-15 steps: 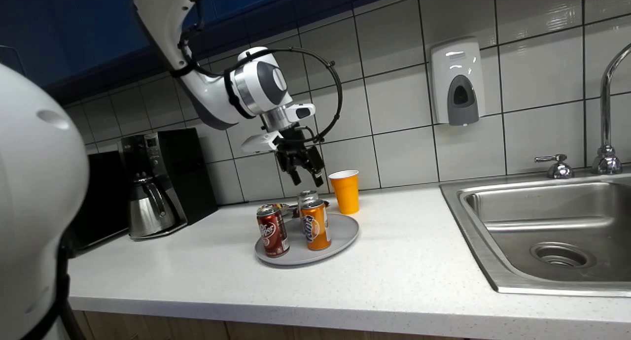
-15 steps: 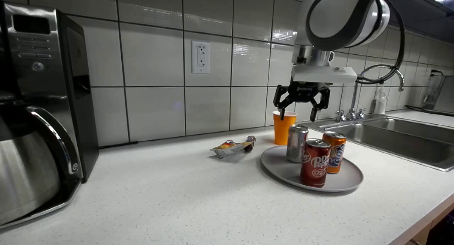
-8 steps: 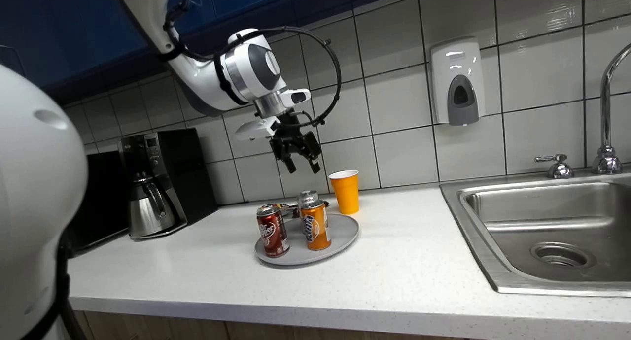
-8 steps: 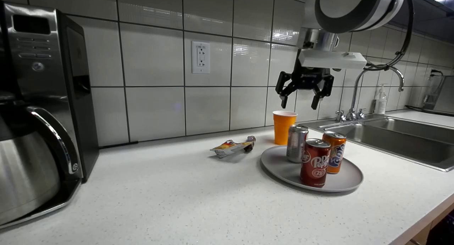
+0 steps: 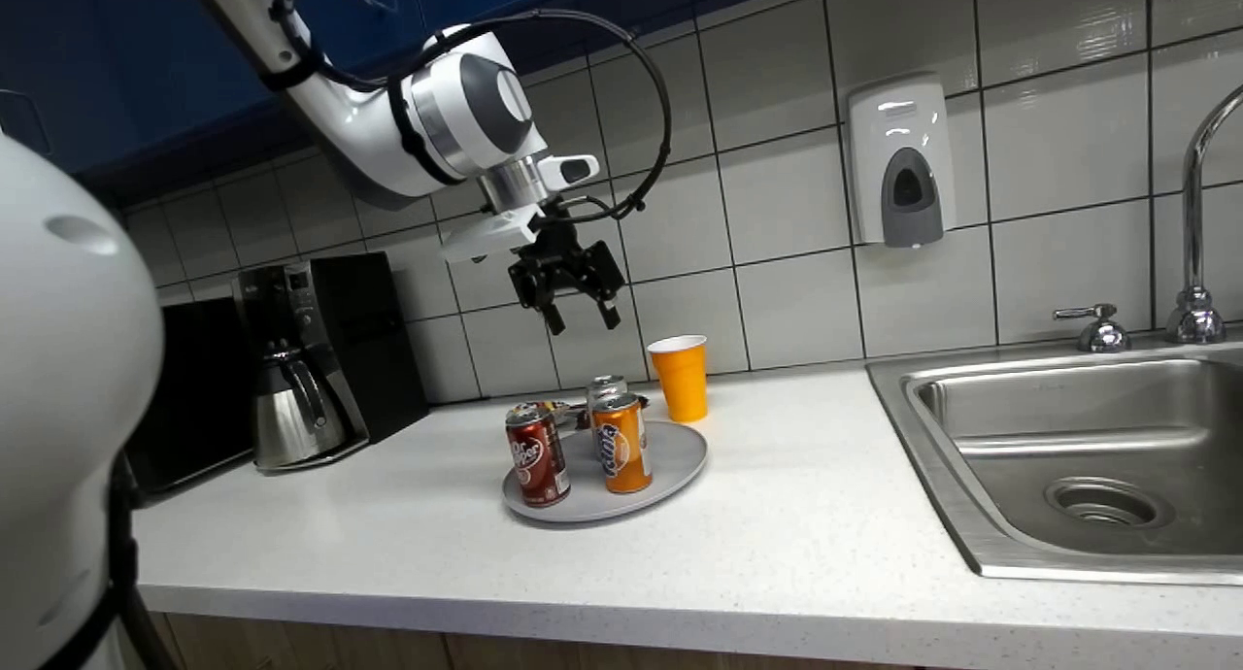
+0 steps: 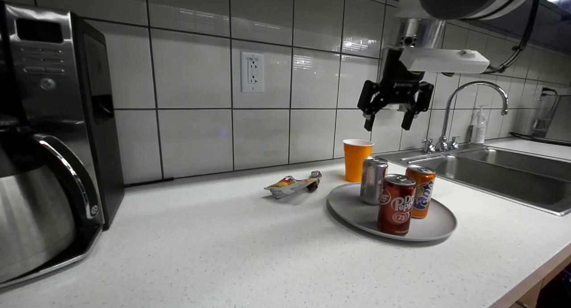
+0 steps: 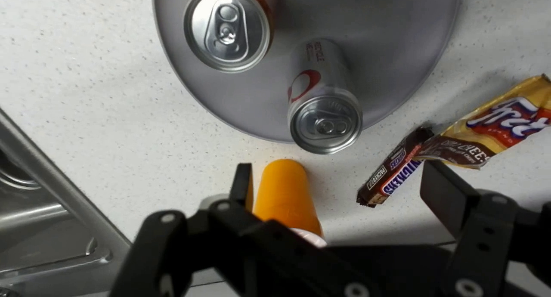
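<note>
my gripper (image 6: 387, 122) hangs empty, jaws apart, higher than orange cup (image 6: 357, 163) and silver can (image 6: 371, 183). hover step, i judge; lowering calls for lining up.

Sink (image 5: 1078, 422) and coffee maker (image 5: 364, 340) mark a kitchen.

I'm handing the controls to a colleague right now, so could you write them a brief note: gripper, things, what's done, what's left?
Gripper: open, raised, holding and touching nothing.
Things: the gray plate bears the Dr Pepper can, orange can and silver can, all upright. The orange cup stands on the counter; the Snickers bar and yellow snack bag lie there too.
Done: three cans stand on the plate, clear of the gripper.
Left: no grasp is under way; cup, bar and bag are off the plate.
</note>
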Motion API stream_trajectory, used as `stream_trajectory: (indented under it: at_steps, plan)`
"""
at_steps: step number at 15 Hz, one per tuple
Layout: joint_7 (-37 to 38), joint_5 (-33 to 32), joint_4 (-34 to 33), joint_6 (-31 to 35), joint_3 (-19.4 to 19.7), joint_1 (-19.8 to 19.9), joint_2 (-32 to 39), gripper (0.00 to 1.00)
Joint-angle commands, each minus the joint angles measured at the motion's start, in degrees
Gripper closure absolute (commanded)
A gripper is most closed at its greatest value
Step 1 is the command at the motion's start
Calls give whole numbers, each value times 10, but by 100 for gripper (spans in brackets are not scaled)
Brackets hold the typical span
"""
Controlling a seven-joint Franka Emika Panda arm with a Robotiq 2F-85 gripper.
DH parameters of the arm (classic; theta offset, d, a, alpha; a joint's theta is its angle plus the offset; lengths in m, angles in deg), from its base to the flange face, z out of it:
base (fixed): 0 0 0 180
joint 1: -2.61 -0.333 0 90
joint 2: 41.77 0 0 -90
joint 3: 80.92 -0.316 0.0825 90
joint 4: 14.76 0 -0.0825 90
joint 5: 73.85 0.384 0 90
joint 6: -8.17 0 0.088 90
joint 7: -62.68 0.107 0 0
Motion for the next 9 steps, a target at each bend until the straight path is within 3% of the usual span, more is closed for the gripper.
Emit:
stream_trajectory:
  at_steps: [1, 9]
  plan:
    - [-15, 6, 5, -7, -25, 25, -8, 0]
    - [-16, 5, 8, -7, -30, 29, -6, 0]
